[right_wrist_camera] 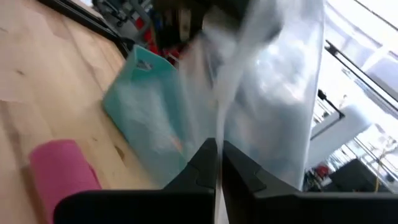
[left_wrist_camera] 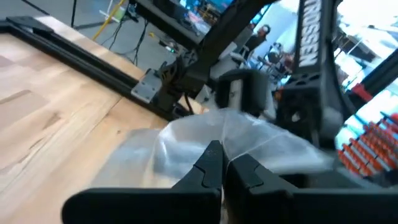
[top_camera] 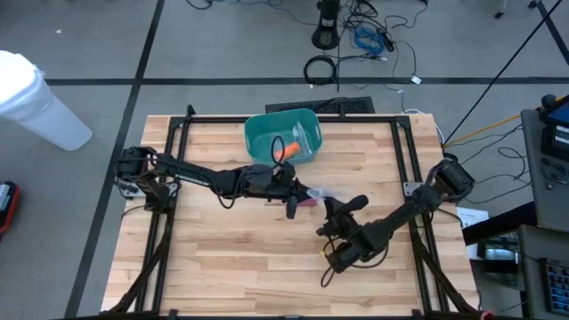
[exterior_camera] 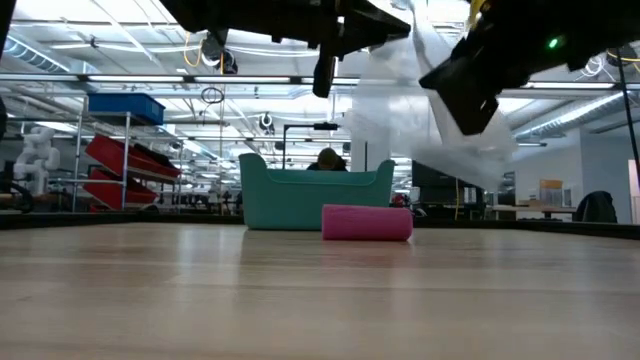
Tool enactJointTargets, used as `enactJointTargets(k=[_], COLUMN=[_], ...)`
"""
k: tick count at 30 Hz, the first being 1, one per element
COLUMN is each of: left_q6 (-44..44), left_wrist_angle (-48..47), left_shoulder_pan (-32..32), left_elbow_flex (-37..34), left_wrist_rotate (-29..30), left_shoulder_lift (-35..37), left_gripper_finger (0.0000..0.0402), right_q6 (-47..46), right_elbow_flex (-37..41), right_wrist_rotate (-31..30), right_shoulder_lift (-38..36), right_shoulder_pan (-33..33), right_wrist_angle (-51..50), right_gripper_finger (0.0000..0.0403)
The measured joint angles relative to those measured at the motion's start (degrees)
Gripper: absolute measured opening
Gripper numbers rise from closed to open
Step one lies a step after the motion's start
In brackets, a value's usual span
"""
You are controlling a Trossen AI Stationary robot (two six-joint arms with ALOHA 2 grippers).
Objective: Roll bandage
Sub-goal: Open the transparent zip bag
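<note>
The pink bandage roll [exterior_camera: 366,222] lies on its side on the wooden table [top_camera: 231,258], just in front of the teal bin [exterior_camera: 314,196] and apart from both grippers. Above it a clear plastic bag [exterior_camera: 430,110] hangs in the air, pinched from two sides: the left gripper [left_wrist_camera: 222,167] has its fingers pressed together on one edge, and the right gripper [right_wrist_camera: 216,155] is clamped on the film too. An orange object [top_camera: 285,149], too small to identify, seems to rest inside the bin.
</note>
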State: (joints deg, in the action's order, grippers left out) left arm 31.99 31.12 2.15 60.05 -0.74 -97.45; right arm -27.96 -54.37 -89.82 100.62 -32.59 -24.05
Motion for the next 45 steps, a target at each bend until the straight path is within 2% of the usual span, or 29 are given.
enactJointTargets(k=[4,8,10,14,18,24,34,41,45], left_q6=[-1.8,-6.2,-7.9,-10.8,-11.9,-13.4,-16.4,-19.4,-19.5], left_wrist_angle=[-1.5,-3.9,-5.9,-15.6,-23.3,-24.3,-23.9,-25.8,-29.2], left_shoulder_pan=[0.2,0.3,0.3,0.1,1.1,4.4,10.8,12.5,12.4], left_elbow_flex=[0.0,0.0,-0.1,-0.1,-0.8,-3.5,-5.4,-5.4,-5.5], left_wrist_rotate=[-2.5,-6.7,-7.0,-5.5,-1.9,-0.3,-2.4,-2.6,2.3], left_shoulder_lift=[0.0,0.6,1.8,5.1,8.7,11.3,10.4,11.3,11.3], left_gripper_finger=[0.0000,0.0000,0.0000,0.0000,0.0000,0.0000,0.0000,0.0000,0.0002], right_q6=[3.7,6.2,6.2,5.6,-0.3,-9.8,-0.6,3.8,5.0], right_elbow_flex=[-2.2,-4.4,-5.0,-5.3,-5.3,-5.4,-5.4,-5.4,-5.3], right_wrist_rotate=[0.5,3.4,4.2,5.0,7.8,19.0,36.0,36.7,39.6], right_shoulder_lift=[0.0,0.0,0.0,-0.5,-2.9,-9.0,-17.3,-19.0,-19.0], right_shoulder_pan=[-2.2,-3.1,-3.2,-3.5,-4.0,-3.8,-3.4,-3.0,-2.1], right_wrist_angle=[-0.6,-2.2,-3.5,-5.9,-11.8,-19.6,-14.3,-10.0,-8.4], right_gripper_finger=[0.0001,0.0001,0.0000,0.0000,0.0000,0.0000,0.0000,0.0000,0.0000])
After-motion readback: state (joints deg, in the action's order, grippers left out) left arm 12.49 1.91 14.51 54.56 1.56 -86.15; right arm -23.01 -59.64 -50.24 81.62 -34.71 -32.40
